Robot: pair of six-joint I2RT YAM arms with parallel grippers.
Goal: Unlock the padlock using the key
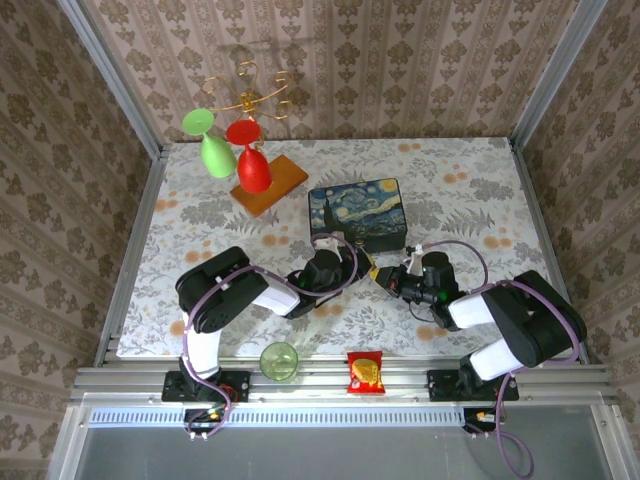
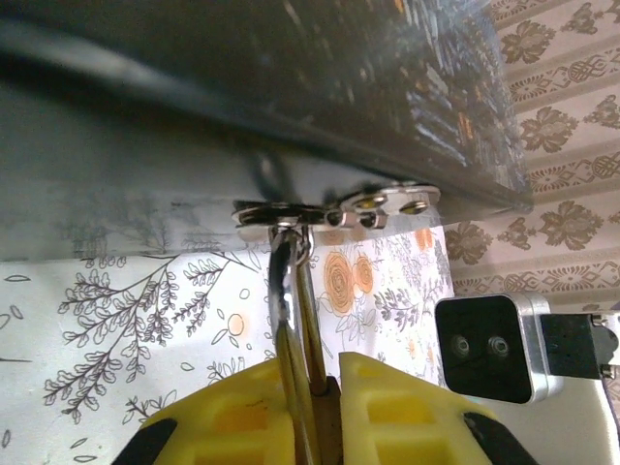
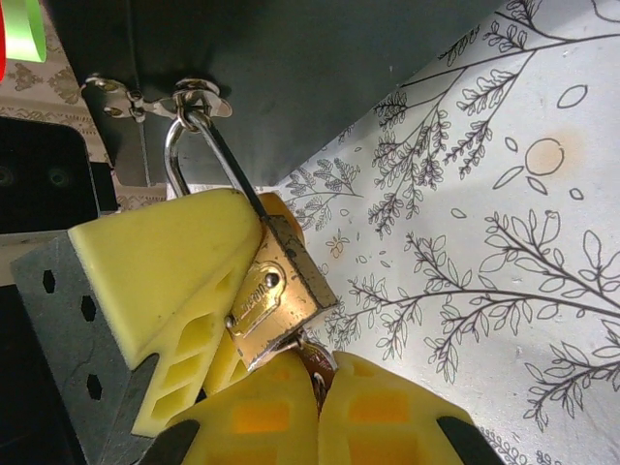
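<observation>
Right wrist: padlock (image 3: 276,302) on box hasp (image 3: 160,97)

Overhead view facing down, both wrist views close on padlock (image 3: 276,300)

Two jointed arms, left arm (image 1: 235,290) and right arm (image 1: 510,320): chunky black joint housings linked by white tubular segments. Lilac-grey cables (image 1: 470,250) looped along each, down to black bases (image 1: 205,385). Left pincer (image 2: 325,387) and right pincer (image 3: 315,387) tipped with bright yellow plastic fingers (image 2: 242,407), moulded with recessed pockets, on black mounts. Small black-faced camera (image 2: 489,344) in a silver housing at the right wrist.
</observation>
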